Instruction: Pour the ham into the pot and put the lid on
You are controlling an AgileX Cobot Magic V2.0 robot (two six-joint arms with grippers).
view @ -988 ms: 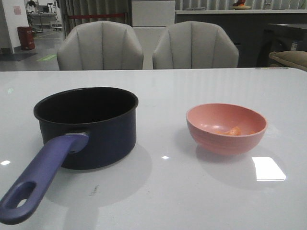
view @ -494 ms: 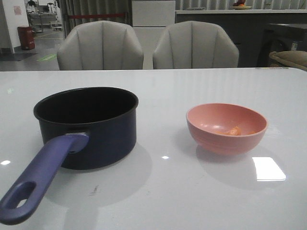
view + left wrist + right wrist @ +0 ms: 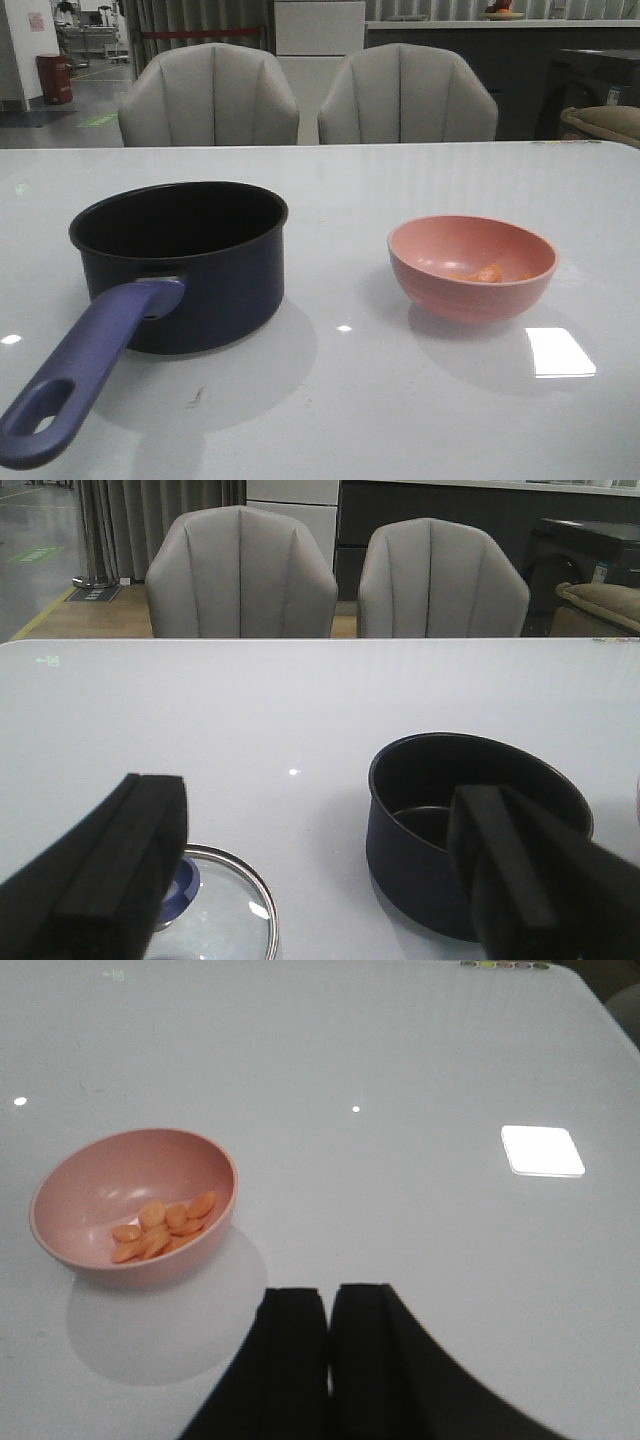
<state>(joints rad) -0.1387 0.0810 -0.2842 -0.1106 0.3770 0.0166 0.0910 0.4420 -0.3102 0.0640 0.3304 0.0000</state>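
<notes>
The dark navy pot (image 3: 185, 262) stands at the table's left, its purple-blue handle (image 3: 85, 372) reaching toward the front edge; the left wrist view shows the pot (image 3: 440, 845) with nothing in it. Orange-pink ham chunks (image 3: 160, 1229) lie in a pink bowl (image 3: 133, 1205), which the front view shows as the bowl (image 3: 470, 267) at the right with the ham (image 3: 488, 273) inside. The glass lid (image 3: 225, 905) with a blue knob (image 3: 182, 888) lies flat on the table beside the pot. My left gripper (image 3: 320, 880) is open above the table between lid and pot. My right gripper (image 3: 328, 1305) is shut and empty, away from the bowl.
Two grey chairs (image 3: 208, 95) stand behind the table's far edge (image 3: 320, 145). A bright window reflection (image 3: 558, 352) lies on the glossy white tabletop near the bowl. Neither arm shows in the front view.
</notes>
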